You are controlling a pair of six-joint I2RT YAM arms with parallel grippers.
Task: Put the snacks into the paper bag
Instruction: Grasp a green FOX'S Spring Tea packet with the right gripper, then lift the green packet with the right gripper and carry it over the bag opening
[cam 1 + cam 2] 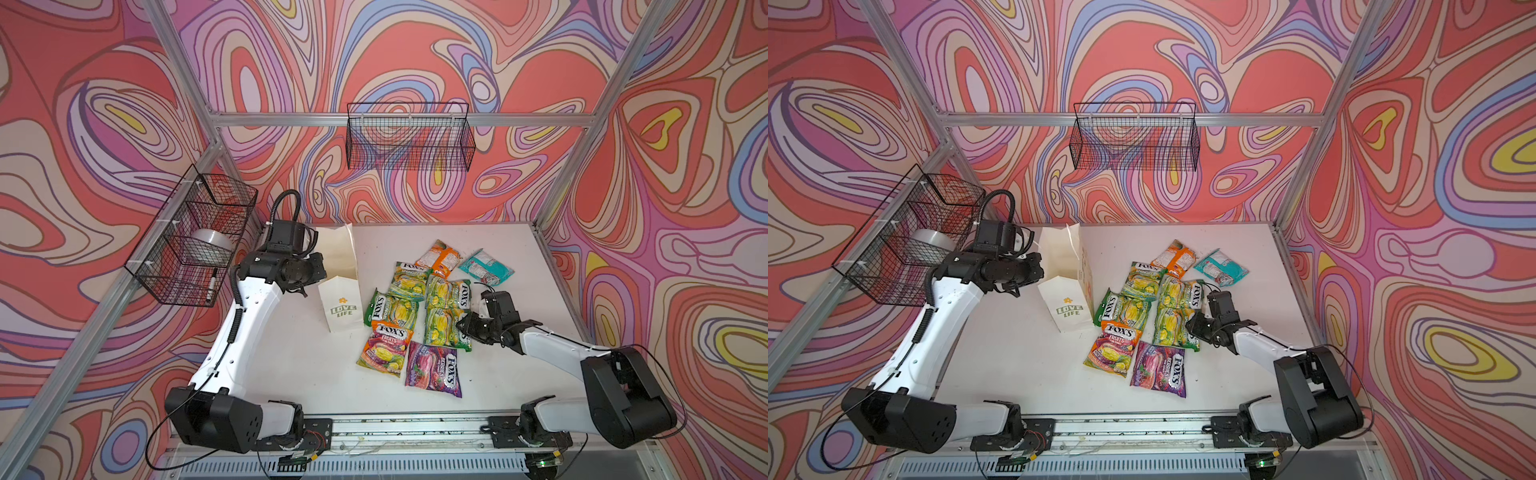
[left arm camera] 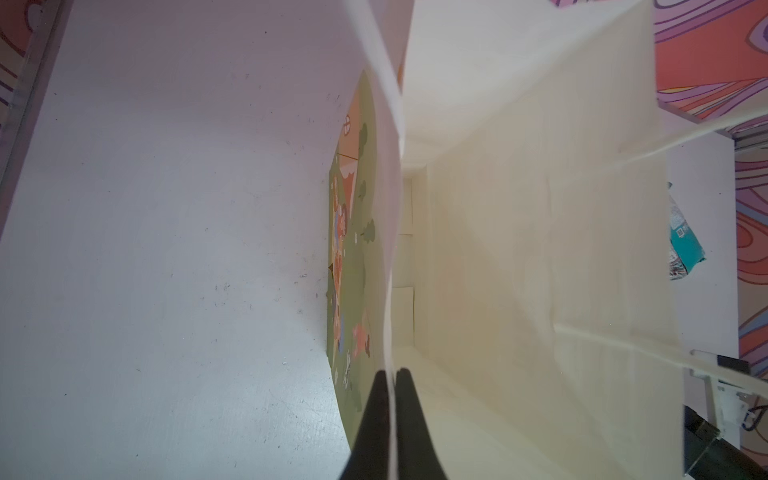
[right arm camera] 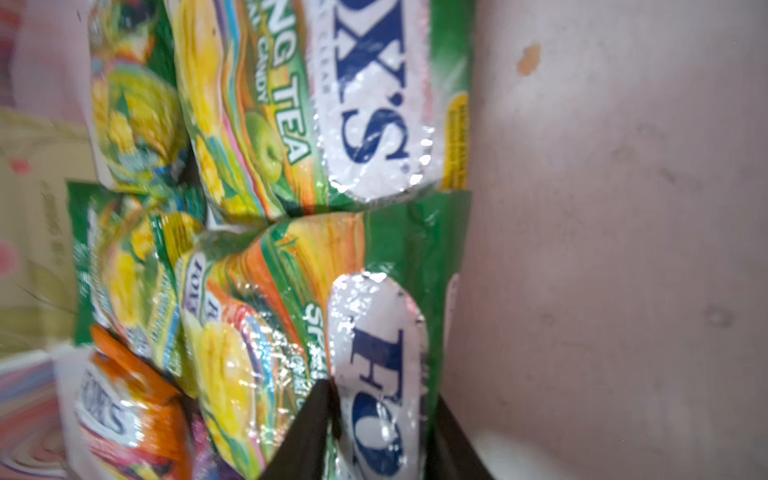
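The white "LOVE LIFE" paper bag (image 1: 340,309) (image 1: 1065,309) stands open, left of the snacks. My left gripper (image 1: 321,267) (image 2: 390,376) is shut on the bag's rim (image 2: 392,249), one finger inside and one outside. Several glossy snack packets lie in a cluster in both top views: green FOX'S ones (image 1: 409,280), an orange FRUITS one (image 1: 384,347), a purple one (image 1: 434,368), an orange-white one (image 1: 438,257) and a teal one (image 1: 486,268). My right gripper (image 1: 461,326) (image 3: 380,415) is closing on the near right green packet (image 1: 442,328) (image 3: 374,332), fingers around its white logo end.
A black wire basket (image 1: 409,137) hangs on the back wall. Another basket (image 1: 195,245) on the left wall holds a silver roll and a marker. The aluminium rail (image 1: 407,428) runs along the table's front edge between the arm bases.
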